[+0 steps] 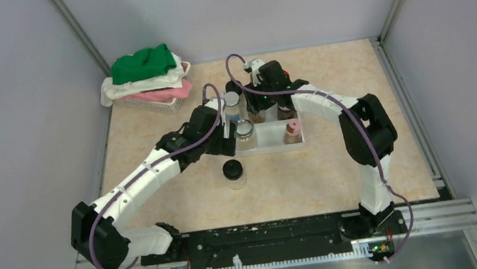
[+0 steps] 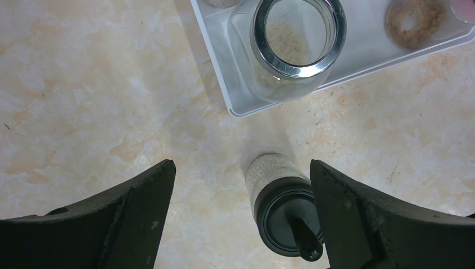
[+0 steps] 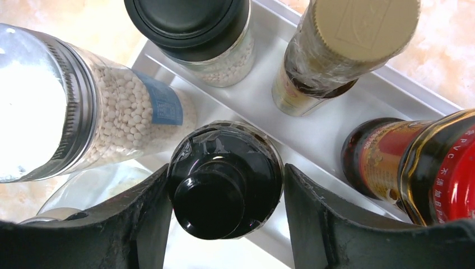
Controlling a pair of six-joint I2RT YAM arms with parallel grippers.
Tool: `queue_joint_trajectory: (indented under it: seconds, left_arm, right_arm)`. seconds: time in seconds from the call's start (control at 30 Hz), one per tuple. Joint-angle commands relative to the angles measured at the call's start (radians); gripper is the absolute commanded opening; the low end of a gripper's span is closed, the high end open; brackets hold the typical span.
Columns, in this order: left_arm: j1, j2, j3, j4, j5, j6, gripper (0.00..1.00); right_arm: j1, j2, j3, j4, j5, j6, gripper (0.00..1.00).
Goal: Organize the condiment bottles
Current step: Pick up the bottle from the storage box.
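A white stepped tray [image 1: 271,145] holds several condiment bottles. My right gripper [image 1: 262,94] stands over its back row. In the right wrist view its jaws [image 3: 227,168] stand around a dark black-capped bottle [image 3: 224,179]; both fingers touch it, closed on its sides. Around it stand a silver-lidded jar of white grains [image 3: 112,112], a black-capped jar [image 3: 196,28], a tan-capped bottle [image 3: 358,28] and a red-capped amber bottle [image 3: 442,168]. My left gripper [image 2: 241,162] is open and empty above the table, with a black-capped jar [image 2: 285,213] beside its right finger. That jar stands alone in front of the tray [image 1: 233,173].
A silver-rimmed glass jar [image 2: 297,39] stands in the tray's front left corner [image 2: 224,73]. A pink-capped bottle [image 1: 292,128] is at the tray's front right. A basket of folded cloths [image 1: 147,84] sits at the back left. Grey walls close in the table.
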Motion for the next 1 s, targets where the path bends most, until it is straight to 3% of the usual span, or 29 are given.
queue_joint_trajectory:
  seconds: [0.0,0.17,0.6,0.97]
  left_arm:
    - [0.001,-0.051,-0.010,-0.005,-0.001,0.000,0.96]
    - [0.001,-0.068,-0.022,-0.001,-0.016,-0.002,0.95]
    - [0.001,0.096,0.033,0.109,0.032,-0.015,0.97]
    - [-0.019,0.244,0.155,0.144,0.076,0.009,0.98]
  right_arm:
    - [-0.001,0.007,0.048,0.002,-0.013,0.010,0.36]
    - [0.005,-0.052,0.043,-0.021,0.007,0.010,0.28]
    - [0.005,-0.345,0.095,-0.136,0.079,-0.013,0.27]
    - [0.004,-0.591,-0.011,-0.234,0.167,-0.018,0.27]
